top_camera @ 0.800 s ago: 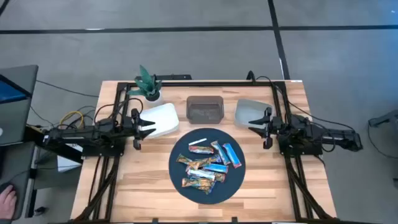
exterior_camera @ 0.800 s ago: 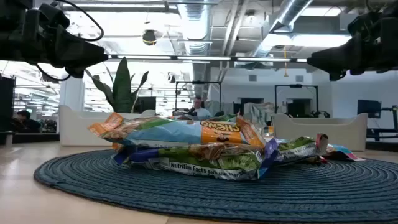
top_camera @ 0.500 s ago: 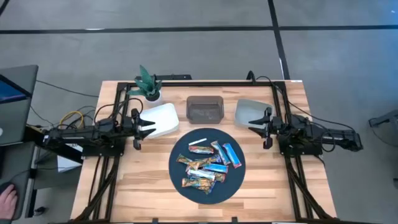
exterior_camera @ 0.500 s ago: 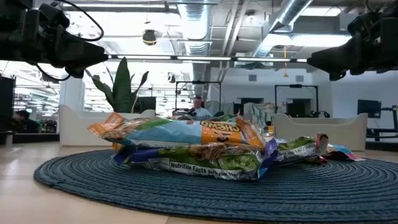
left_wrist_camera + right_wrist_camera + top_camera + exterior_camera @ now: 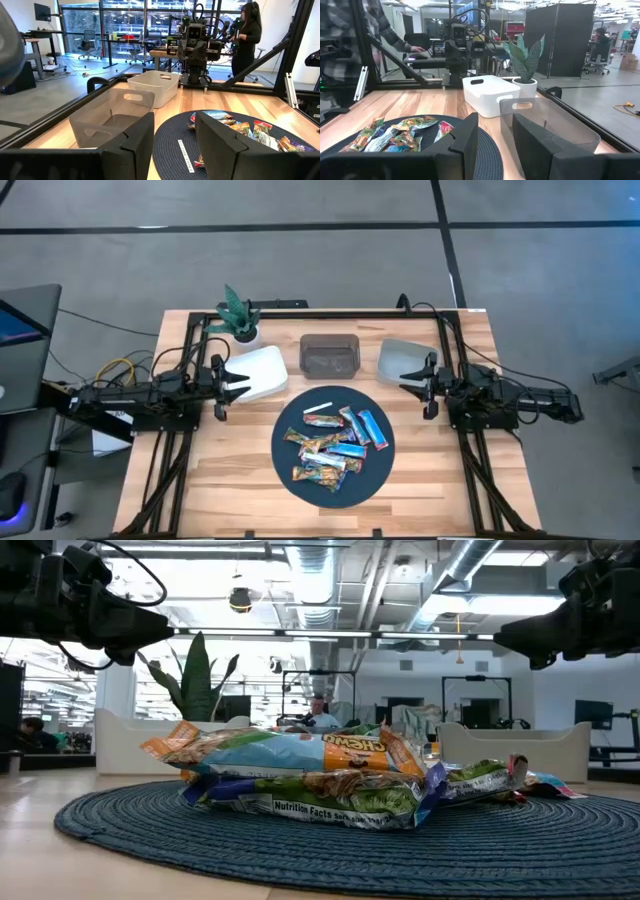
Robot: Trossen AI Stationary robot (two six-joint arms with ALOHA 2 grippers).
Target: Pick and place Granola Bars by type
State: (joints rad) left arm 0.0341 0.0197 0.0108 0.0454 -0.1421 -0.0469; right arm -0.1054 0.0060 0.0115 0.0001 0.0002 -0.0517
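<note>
Granola Bars (image 5: 334,444) piled on round mat (image 5: 285,435), both arms waiting w/ fingers apart.

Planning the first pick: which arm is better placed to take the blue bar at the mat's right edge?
Right, probably. The blue bar lies on the mat's right side, nearer the right gripper, which is open and empty. The left gripper hovers over the white bin, across the pile.

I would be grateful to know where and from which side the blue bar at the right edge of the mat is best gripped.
Probably from straight above, pinching the blue bar across its narrow width near mid-length. It lies flat on the round mat at the pile's right edge, its right long side free. The right tool, open near the grey bin, is closer than the left tool.
</note>
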